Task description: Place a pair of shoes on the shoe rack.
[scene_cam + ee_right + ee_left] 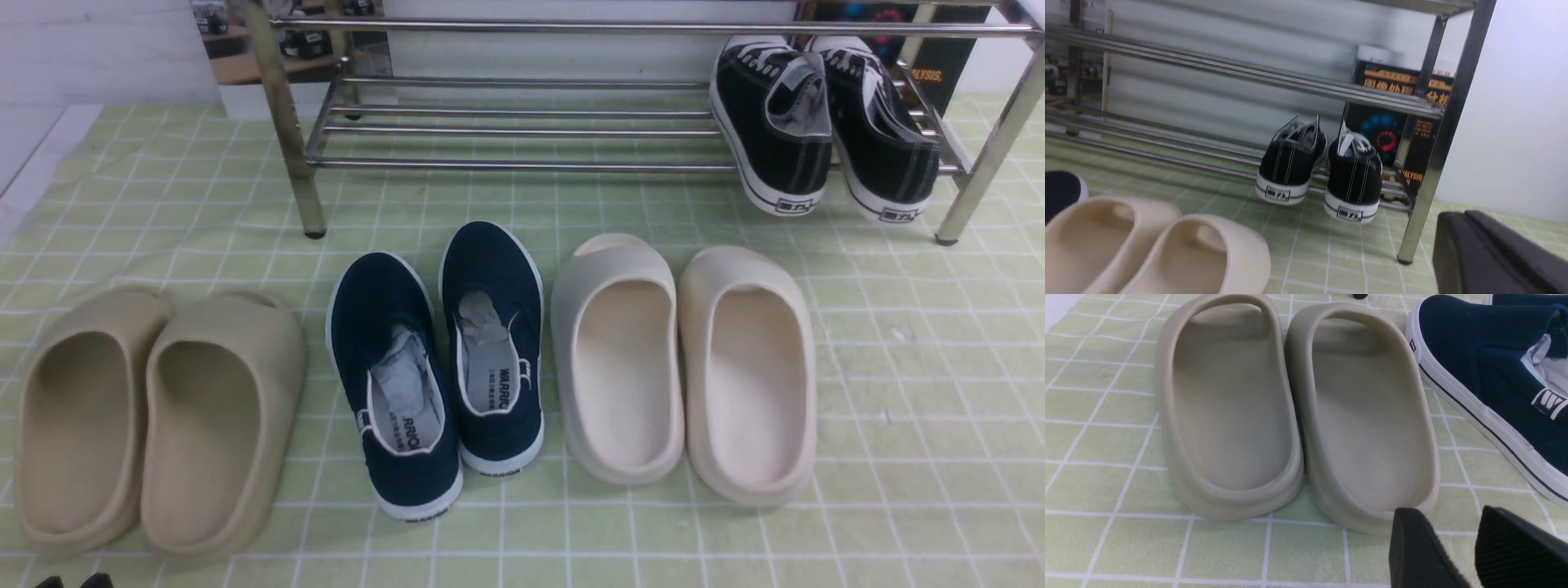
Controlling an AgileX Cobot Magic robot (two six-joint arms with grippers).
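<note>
The black sneakers (784,139) sit side by side on the lower rails of the shoe rack (522,166), at its far right end. Their toes point inward and their heels poke out over the front rail. By my read, that's the job all but done; at most a nudge deeper remains.

On the checked cloth (898,367) in front, nothing touches the tan slippers (220,425) at near left, the navy slip-ons (490,269) in the middle, or the cream slippers (620,367) to their right.

The right gripper (1466,222) hangs low at the near right, well apart from the sneakers and facing them, fingers pressed together on nothing. The left gripper (1447,516) hovers low at the near left, just behind the tan slippers' heels, fingers parted and empty.
</note>
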